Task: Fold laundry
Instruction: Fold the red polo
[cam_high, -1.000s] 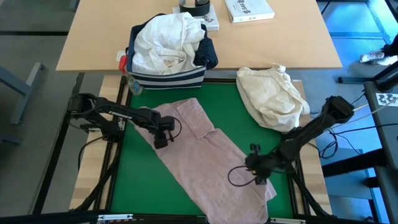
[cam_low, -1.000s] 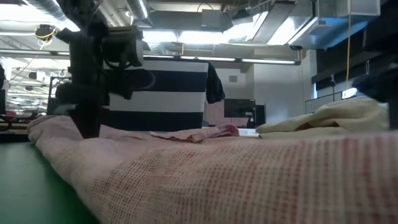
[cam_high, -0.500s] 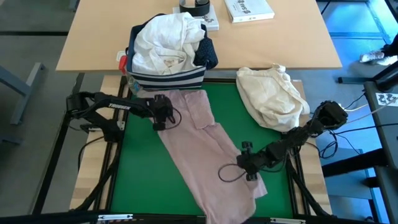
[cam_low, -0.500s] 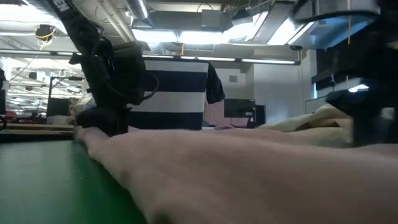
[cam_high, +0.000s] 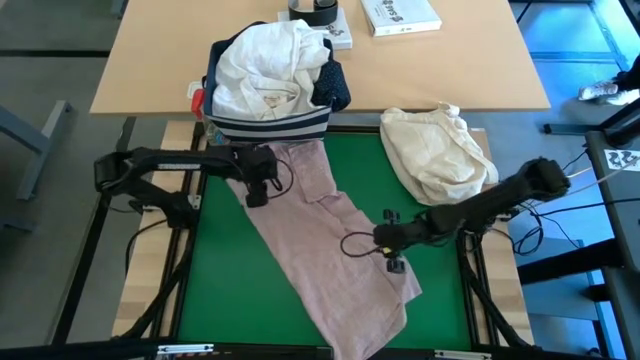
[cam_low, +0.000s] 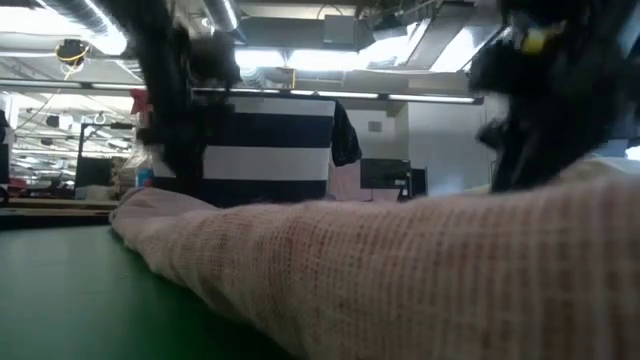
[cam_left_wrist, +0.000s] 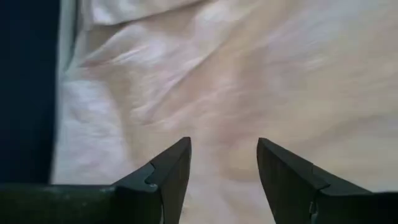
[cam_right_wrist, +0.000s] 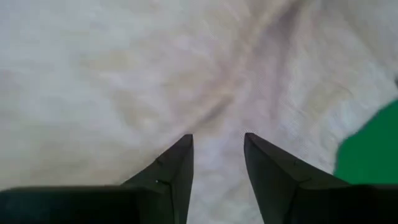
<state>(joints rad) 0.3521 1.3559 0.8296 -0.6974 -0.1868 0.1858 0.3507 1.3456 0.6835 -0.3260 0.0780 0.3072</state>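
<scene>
The pale pink top (cam_high: 320, 250) lies stretched in a slanting band across the green mat (cam_high: 225, 290), from beside the striped bin to the near edge. My left gripper (cam_high: 258, 190) is part open above its far end, next to the bin. My right gripper (cam_high: 393, 250) is part open above its right edge, near the mat's middle right. In the low view the pink top (cam_low: 380, 270) rises in a ridge toward both arms. A white shirt (cam_high: 262, 65) and a dark garment fill the bin. My left gripper has nothing between its two fingers above the pink top's far end (cam_left_wrist: 221, 134), coming steeply from above. The cloth there lies loose on the mat. My right gripper hovers empty over the pink top near its right edge (cam_right_wrist: 214, 124), slanting down from the table's right side. Creases run below the fingers. The cloth there is not held, and the near end lies on the mat.
The navy bin with white stripes (cam_high: 265, 125) stands at the mat's far edge, close to my left gripper. A cream cloth bundle (cam_high: 435, 150) lies at the far right corner. A book (cam_high: 400, 14) and a tape roll sit on the wooden table behind. Bare mat shows at the near left.
My left gripper has gone up and toward the far edge. My right gripper has moved toward the left and far side. The folded flap is still folded over and the top now lies straighter.
</scene>
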